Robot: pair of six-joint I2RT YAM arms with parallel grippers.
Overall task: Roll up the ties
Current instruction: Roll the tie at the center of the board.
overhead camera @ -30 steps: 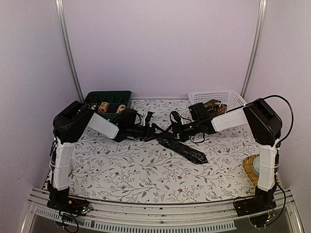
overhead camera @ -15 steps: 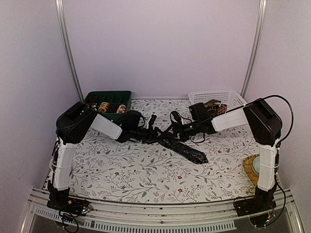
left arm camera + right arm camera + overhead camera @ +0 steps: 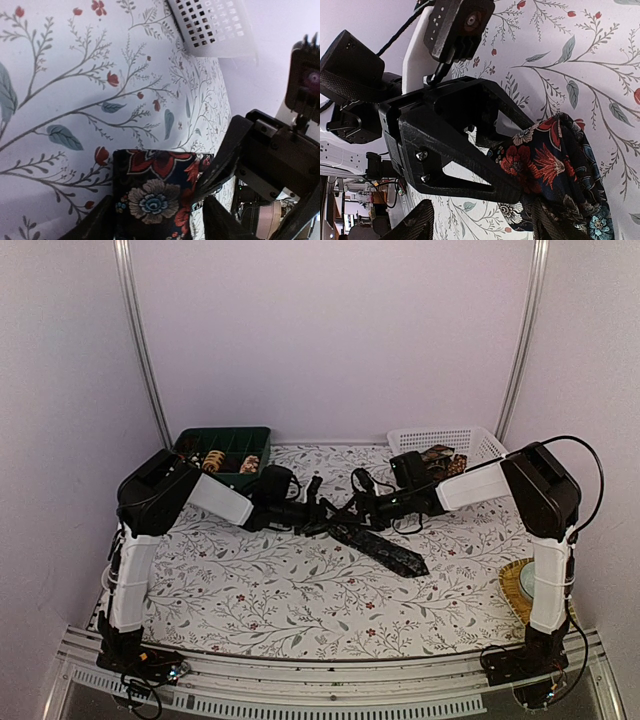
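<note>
A dark tie with red flowers lies slantwise on the flowered cloth, its upper end raised between the two grippers. My left gripper is open around that folded end, with a finger on each side of its width. From the right wrist, the left gripper's fingers stand open around the bunched tie. My right gripper faces it and stands open. One of its fingers touches the tie's edge.
A dark green compartment tray at the back left holds coiled ties. A white mesh basket at the back right holds more ties. A round woven mat lies by the right arm's base.
My left gripper has moved only a little at the tie's upper end and narrowed around it. The right gripper has barely moved. The tie's upper end has lifted a little.
</note>
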